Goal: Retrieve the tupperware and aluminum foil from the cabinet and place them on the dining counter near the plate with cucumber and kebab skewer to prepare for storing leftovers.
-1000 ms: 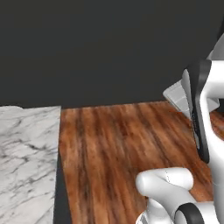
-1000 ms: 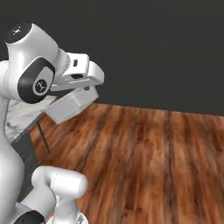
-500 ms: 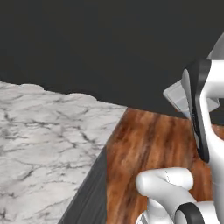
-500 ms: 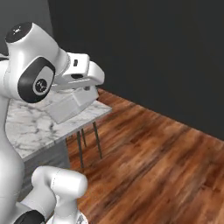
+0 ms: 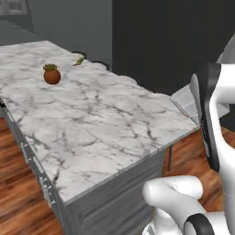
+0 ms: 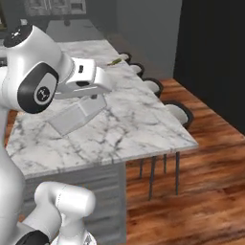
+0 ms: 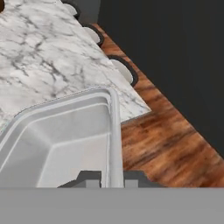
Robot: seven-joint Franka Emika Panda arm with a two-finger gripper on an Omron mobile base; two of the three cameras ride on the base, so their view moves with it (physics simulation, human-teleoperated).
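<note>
My gripper [image 7: 112, 177] is shut on the side wall of the tupperware [image 7: 65, 131], a translucent grey rectangular tub with no lid. In the right base view the tupperware [image 6: 76, 115] hangs tilted under the hand, over the near part of the marble dining counter [image 6: 129, 119]. From the left it shows as a pale corner [image 5: 186, 100] behind my forearm, past the counter's right end. A small greenish thing [image 5: 79, 60] lies at the counter's far edge [image 6: 114, 61]; it is too small to identify. The aluminum foil is out of view.
A brown pot with a small plant [image 5: 52, 75] stands on the far left of the marble top [image 5: 92, 119]. Several round stools [image 6: 177, 112] line the counter's far side. Wooden floor [image 6: 206, 182] lies to the right, a dark wall behind.
The whole picture has swung as the base moved: the marble counter now spreads before me where mostly wooden floor showed. The tupperware stays in the gripper.
</note>
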